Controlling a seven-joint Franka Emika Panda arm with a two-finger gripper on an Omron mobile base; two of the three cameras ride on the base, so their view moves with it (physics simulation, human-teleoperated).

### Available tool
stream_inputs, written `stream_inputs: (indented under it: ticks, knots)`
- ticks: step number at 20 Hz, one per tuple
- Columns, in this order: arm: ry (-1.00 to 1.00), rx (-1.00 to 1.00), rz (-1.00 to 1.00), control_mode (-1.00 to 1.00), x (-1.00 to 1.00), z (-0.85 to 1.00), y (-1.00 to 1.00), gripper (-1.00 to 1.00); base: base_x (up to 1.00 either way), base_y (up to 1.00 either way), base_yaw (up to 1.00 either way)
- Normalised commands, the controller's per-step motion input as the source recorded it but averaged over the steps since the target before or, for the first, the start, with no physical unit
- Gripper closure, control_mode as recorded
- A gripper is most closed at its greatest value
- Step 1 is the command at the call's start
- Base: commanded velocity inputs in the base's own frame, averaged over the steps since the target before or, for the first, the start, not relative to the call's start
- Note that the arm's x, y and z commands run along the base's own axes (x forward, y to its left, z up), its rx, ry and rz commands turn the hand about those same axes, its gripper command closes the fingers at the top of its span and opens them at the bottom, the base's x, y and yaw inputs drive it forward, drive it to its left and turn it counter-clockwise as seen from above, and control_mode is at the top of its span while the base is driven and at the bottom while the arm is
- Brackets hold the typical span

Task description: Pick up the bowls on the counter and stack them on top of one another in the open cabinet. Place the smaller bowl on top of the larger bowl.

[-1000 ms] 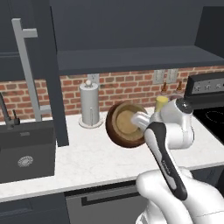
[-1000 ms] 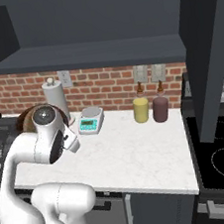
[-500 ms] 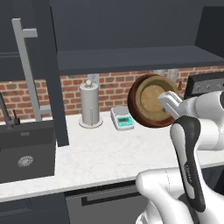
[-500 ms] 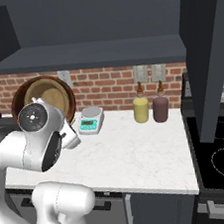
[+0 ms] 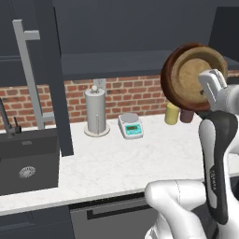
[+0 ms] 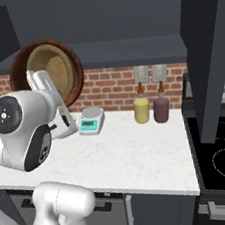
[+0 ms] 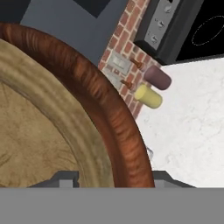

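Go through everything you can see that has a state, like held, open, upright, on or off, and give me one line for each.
Deep dark reddish-brown wooden bowl: held in the air, tipped on edge.
Gripper: jaws clamped on the dark bowl's rim.
Dark navy upper cabinet: door open.
White paper towel roll: upright on the counter.
Yellow bottle: upright.
Maroon bottle: upright.
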Motion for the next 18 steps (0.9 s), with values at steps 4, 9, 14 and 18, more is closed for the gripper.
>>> stream_inputs:
  ticks: [4,9,14,18]
  knots:
    - [0.02,0.07,-0.15,-1.0,0.32,0.68,-0.01,1.0,0.0,0.0,0.0]
    - [0.24,0.01,-0.13,-1.0,0.49,0.72,0.0,1.0,0.0,0.0,0.0]
    - [0.26,0.04,-0.02,-1.0,0.46,0.25,-0.05,1.0,0.0,0.0,0.0]
    - [0.23,0.16,0.01,-1.0,0.06,-0.08,-0.2,1.0,0.0,0.0,0.0]
